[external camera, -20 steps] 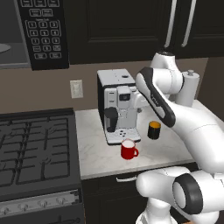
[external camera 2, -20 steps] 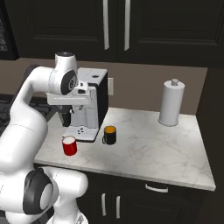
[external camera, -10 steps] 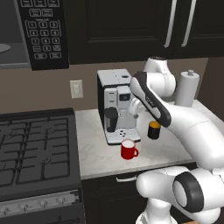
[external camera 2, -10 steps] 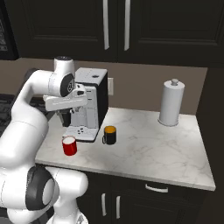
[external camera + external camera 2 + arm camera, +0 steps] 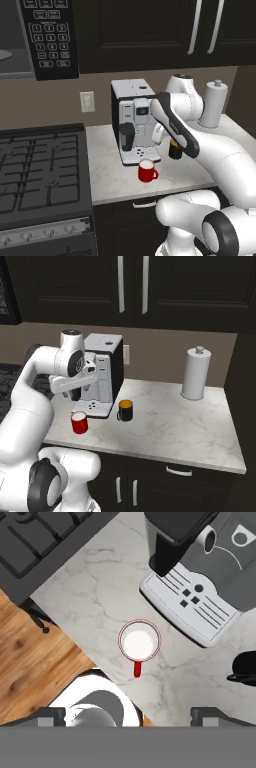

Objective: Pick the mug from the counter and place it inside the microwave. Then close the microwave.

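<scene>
Microwave [image 5: 37, 40] cut by left base view's top-left edges; black cup [image 5: 175, 150] partly behind arm; keypad labels too small.

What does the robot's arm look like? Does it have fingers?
The arm is smooth, round and glossy white, with dark rings at its joints. Its gripper has two small dark grey fingertips. No cables show.

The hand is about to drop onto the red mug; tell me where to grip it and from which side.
Grip the red mug across its round rim, coming straight down from above. It stands upright with its mouth open, right below the open hand. Set the fingers on the two sides clear of the small handle, away from the coffee machine.
</scene>
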